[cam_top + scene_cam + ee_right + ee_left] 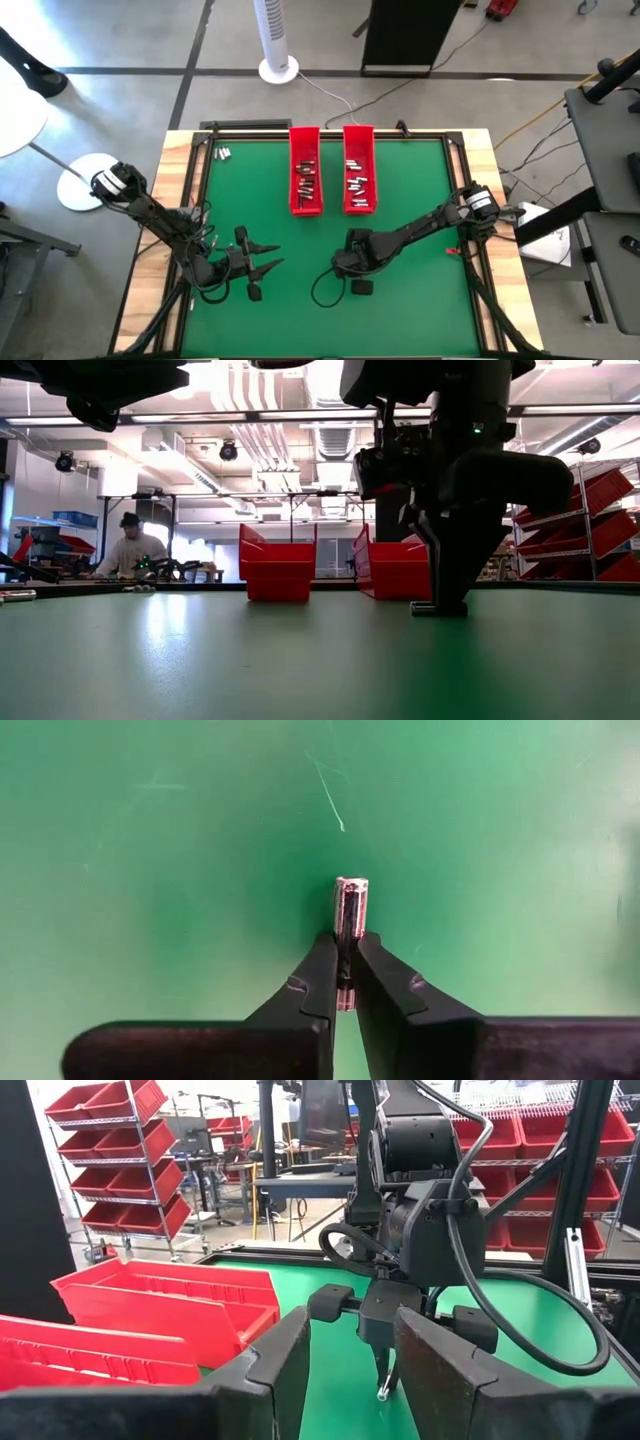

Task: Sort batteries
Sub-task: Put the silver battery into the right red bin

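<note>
The right gripper [352, 268] sits low over the green table [420, 200] in the high view, just on the near side of the two red trays [306, 170], its arm running back toward the table's right edge. The left gripper [268, 256] lies level with it and apart from it on the left, fingers spread and pointing its way. Small batteries lie inside both trays, and a few more batteries [222, 153] lie loose at the far left corner, well away from either gripper.

In the low view the right gripper [438, 605] comes straight down onto the mat, its tip touching the surface, with the trays [277, 572] standing behind it.

The left wrist view looks between the left gripper's own half-open, empty fingers [290, 1365] at the right gripper [385, 1380] ahead, whose tips pinch a small silvery battery [383, 1393] at the mat; the trays [170, 1305] stand off to one side.

The right wrist view shows the fingers [322, 985] closed tight on that battery [350, 915], gripping its lower end while its silvery upper part sticks out beyond the tips against the green mat [150, 870].
</note>
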### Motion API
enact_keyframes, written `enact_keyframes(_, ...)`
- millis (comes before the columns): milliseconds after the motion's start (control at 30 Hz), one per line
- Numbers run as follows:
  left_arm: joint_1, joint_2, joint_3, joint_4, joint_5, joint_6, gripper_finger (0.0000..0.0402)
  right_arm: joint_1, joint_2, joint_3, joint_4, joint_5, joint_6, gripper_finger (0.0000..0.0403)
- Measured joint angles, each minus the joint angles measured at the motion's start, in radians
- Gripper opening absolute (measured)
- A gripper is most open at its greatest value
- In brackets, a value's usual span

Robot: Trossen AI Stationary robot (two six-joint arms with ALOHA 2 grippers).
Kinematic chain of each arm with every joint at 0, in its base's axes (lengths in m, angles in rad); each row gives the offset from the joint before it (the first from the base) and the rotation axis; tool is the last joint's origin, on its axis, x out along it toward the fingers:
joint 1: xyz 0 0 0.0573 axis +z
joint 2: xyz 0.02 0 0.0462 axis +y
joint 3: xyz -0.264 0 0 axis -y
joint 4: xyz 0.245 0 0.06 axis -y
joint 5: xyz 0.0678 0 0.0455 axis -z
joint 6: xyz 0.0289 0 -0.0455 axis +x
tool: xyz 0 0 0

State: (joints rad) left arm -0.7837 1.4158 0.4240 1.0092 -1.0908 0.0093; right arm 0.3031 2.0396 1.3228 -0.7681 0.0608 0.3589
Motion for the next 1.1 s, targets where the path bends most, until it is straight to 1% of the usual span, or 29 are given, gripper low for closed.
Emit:
enact_keyframes(133, 0.0, 0.0, 0.0, 0.0, 0.0, 0.0, 0.0127, 0.0, -0.013, 0.012, -0.012, 0.0, -0.001, 0.0015)
enact_keyframes(333, 0.0, 0.0, 0.0, -0.004, 0.0, 0.005, 0.0127, -0.002, -0.08, 0.052, -0.03, 0.005, -0.016, 0.0012)
enact_keyframes(533, 0.0, 0.0, 0.0, -0.009, -0.001, 0.005, 0.0127, -0.032, -0.16, 0.054, -0.04, 0.018, -0.018, 0.0011)
enact_keyframes(1100, 0.0, 0.0, 0.0, -0.007, -0.002, 0.005, 0.0127, -0.044, -0.128, 0.025, -0.071, 0.019, -0.019, 0.0012)
